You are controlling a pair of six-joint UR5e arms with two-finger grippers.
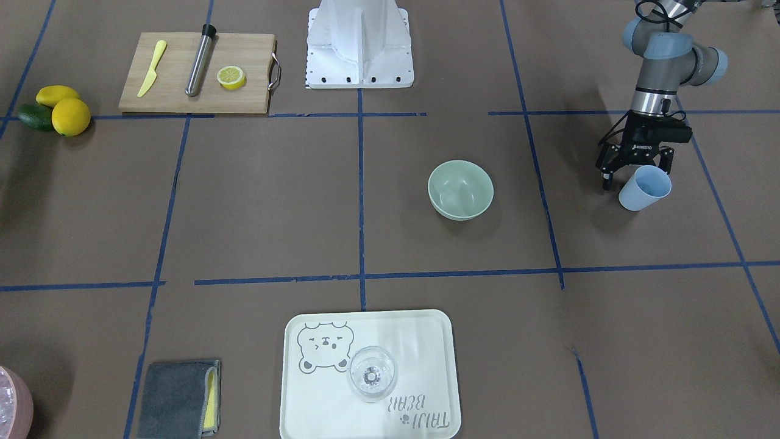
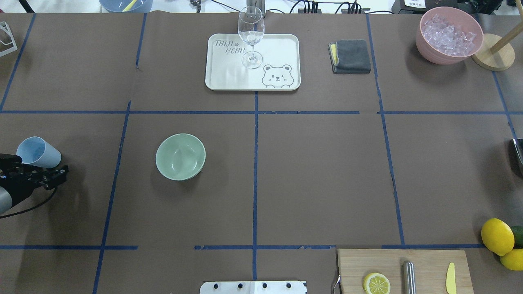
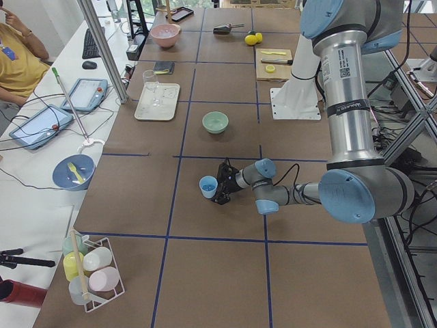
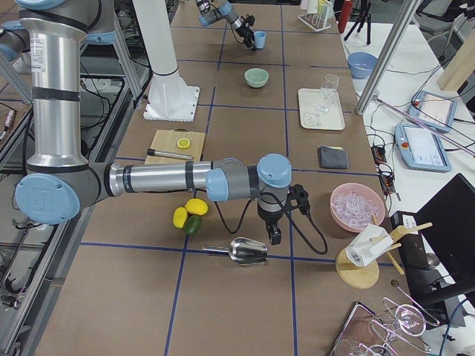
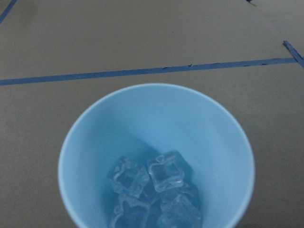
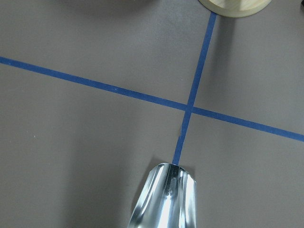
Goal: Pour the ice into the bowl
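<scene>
In the front-facing view, the surface is covered in brown paper crossed by blue tape lines. The bowl stands upright near the middle. A cutting board with a lemon half lies beside the robot's base. A tray carrying a wine glass sits at the near edge. The left gripper has its fingers open beside a light blue cup, which is tilted and well apart from the bowl.

In the overhead view, the cup and the left gripper sit at the left edge, with the bowl in the next tape square to their right. A pink container of clear cubes stands in the far right corner.

The exterior left view shows a white side bench running along the surface, with a person in a yellow top seated there.

In the exterior right view, the right gripper hangs well above a metal scoop near some lemons. Its fingers are apart.

The left wrist view shows the ice heaped in the bottom of the cup.

The right wrist view shows only the scoop's shiny mouth, brown paper, a tape cross and the edge of a round wooden stand. The gripper's fingers are out of frame.
</scene>
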